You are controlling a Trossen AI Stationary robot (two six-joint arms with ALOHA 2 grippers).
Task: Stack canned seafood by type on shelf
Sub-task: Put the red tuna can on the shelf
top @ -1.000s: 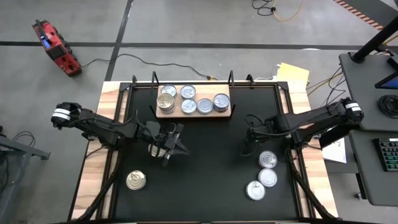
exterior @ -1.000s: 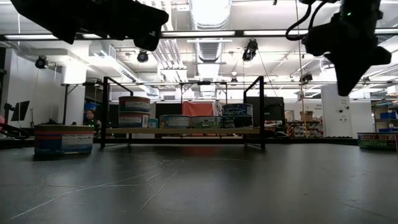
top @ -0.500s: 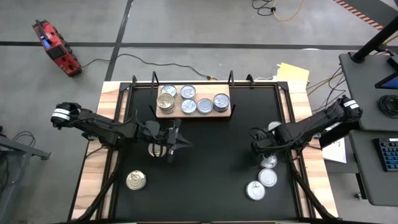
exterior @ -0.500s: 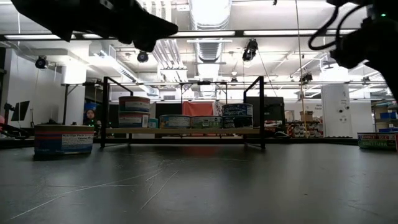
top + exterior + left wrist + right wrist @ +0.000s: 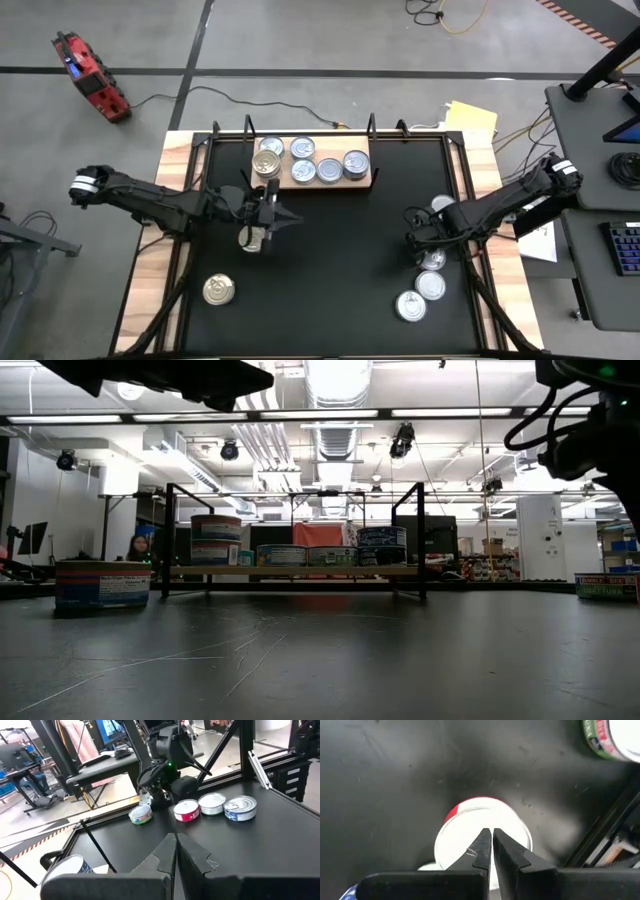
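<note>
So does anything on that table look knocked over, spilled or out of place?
Nothing stands out. Every can in view sits upright: several on the wooden shelf, one gold-topped can alone near the front left, a few cans at the right. No spills or dents show.

in the high view the left arm (image 5: pixel 170 205) covers most of a can (image 5: pixel 250 240) beneath its wrist. in the low view both arms are cut off by the top edge, and a can (image 5: pixel 608 587) at the right edge is cropped (label unreadable). in the right wrist view a green-banded can (image 5: pixel 615 737) runs past the corner.
</note>
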